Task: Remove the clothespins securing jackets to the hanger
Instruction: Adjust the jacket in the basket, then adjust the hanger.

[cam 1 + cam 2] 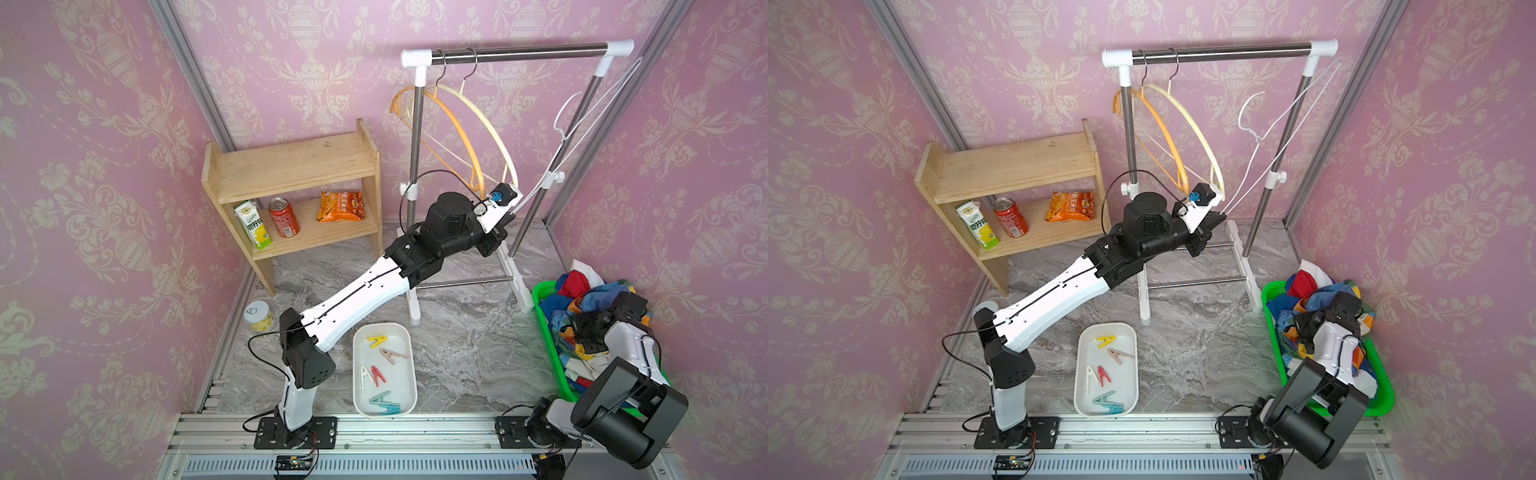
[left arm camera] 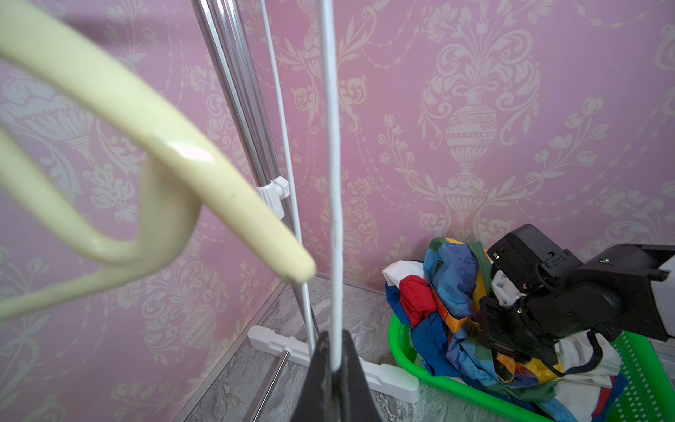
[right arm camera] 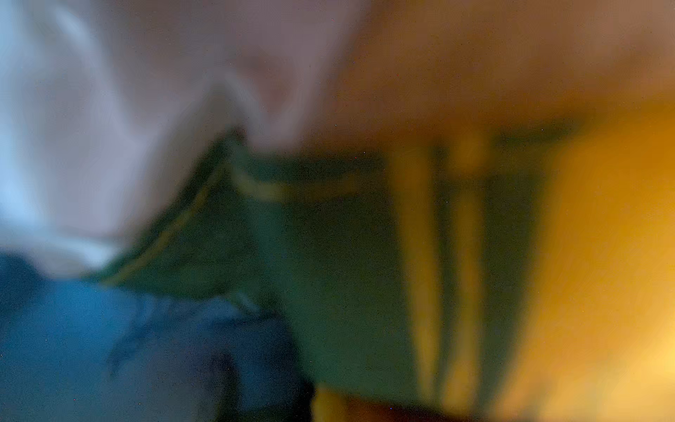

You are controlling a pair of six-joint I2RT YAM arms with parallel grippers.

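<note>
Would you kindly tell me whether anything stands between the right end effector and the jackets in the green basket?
Nothing visible does: the right end effector sits right against the jackets piled in the green basket, and its wrist view shows only blurred fabric close up.

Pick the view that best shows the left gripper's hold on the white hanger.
Left wrist: the left gripper is shut on the white hanger, close up. In both top views that grip is small, partly hidden. Right wrist shows only blurred fabric.
</note>
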